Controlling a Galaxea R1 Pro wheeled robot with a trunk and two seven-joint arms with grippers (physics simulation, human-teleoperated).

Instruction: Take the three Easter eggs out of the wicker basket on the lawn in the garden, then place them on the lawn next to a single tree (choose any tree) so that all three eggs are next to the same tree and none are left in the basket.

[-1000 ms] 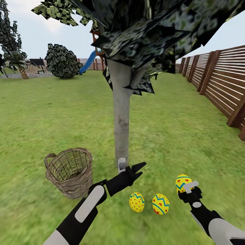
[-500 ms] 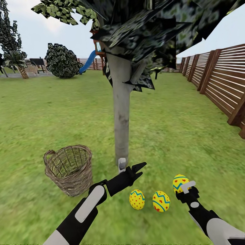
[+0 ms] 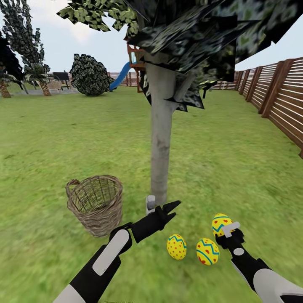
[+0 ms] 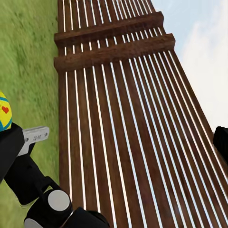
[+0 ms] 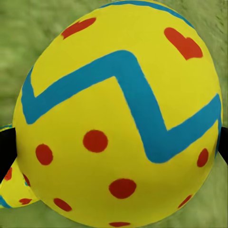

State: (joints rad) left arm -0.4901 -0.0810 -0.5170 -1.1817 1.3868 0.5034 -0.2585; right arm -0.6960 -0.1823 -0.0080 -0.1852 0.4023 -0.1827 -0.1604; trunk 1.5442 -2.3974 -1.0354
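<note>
Beside the tree on the lawn, the right gripper is holding the third egg clamped low; advisable to release gently, while the left gripper is hanging apart, empty.

Garden setting under a pale, lightly clouded sky. A brown slatted wooden fence runs along the right side and continues across the far end. In the distance stand a rounded dark bush, a play structure with a blue slide, palms and a grey paved patio with furniture.
</note>
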